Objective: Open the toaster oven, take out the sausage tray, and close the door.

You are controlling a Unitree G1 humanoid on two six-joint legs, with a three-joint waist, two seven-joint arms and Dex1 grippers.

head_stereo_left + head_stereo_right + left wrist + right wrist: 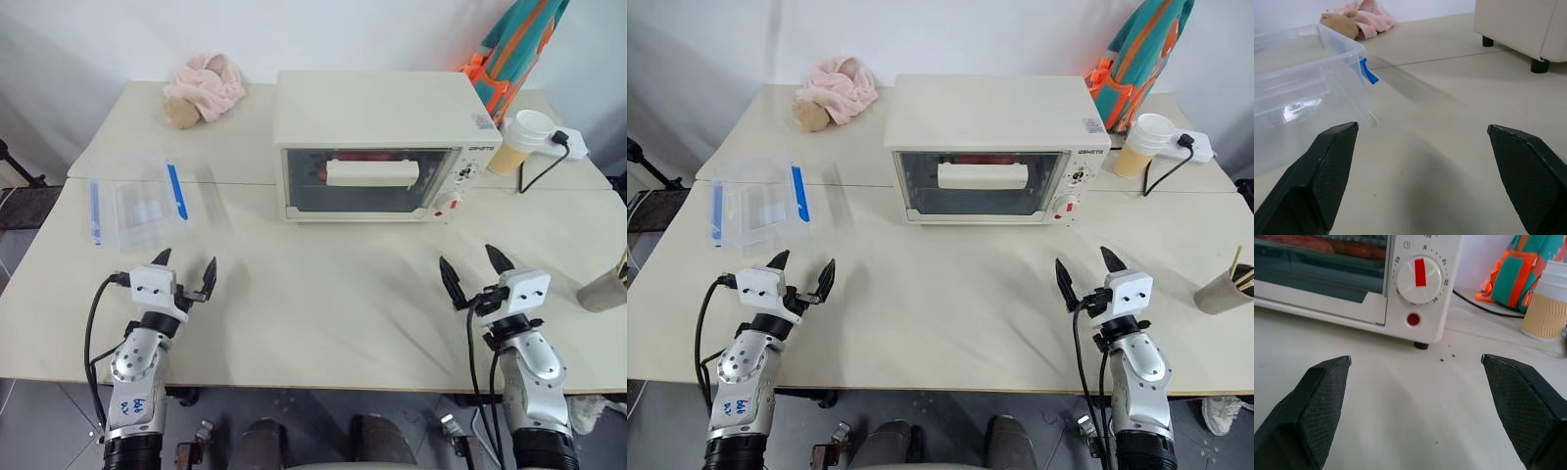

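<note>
Two grippers hover spread wide and empty over the near edge of the tabletop (pixel 323 294), the left gripper (pixel 186 273) just short of a clear plastic box (pixel 147 201) with blue clips, the right gripper (pixel 475 273) in front of the oven's control side. Between and beyond them stands the toaster oven (pixel 377 142), cream-white and boxy, its door (pixel 367 181) shut, the wide cream bar handle (pixel 372 173) lying across the glass and something reddish, probably the sausage tray (pixel 338 157), dimly visible behind it. Opening comes first: a gripper would best meet the bar squarely near its middle, close fully, then draw outward and down, slowly, so the light oven does not slide.
</note>
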